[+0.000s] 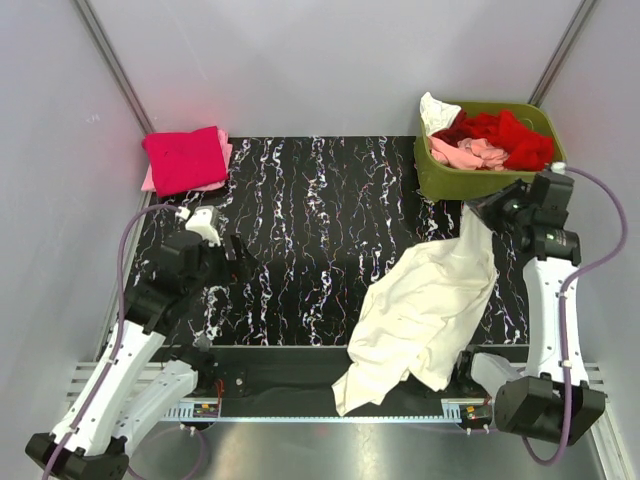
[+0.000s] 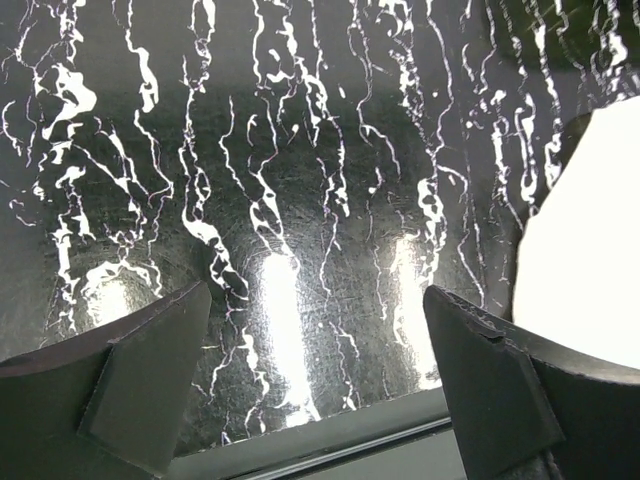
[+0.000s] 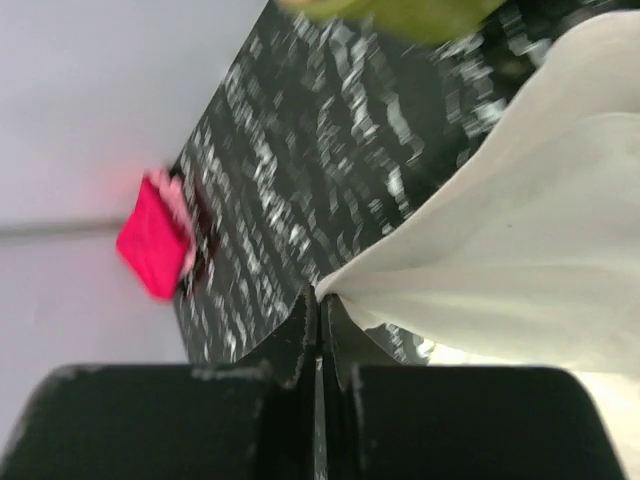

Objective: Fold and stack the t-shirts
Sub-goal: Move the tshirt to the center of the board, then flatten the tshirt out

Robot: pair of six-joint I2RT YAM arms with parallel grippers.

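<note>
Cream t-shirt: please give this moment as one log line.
right end effector: shut on cream t-shirt | left end effector: open, empty

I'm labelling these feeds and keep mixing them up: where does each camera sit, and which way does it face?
Top external: above and behind the robot, looking down on the table; the left arm and right arm show.
Left wrist: on the left arm, facing down at the table; the open left gripper frames it.
Right wrist: on the right arm, looking across toward the magenta t-shirt; right gripper shut on the cream t-shirt.
Shared: the cream t-shirt appears in all three.
</note>
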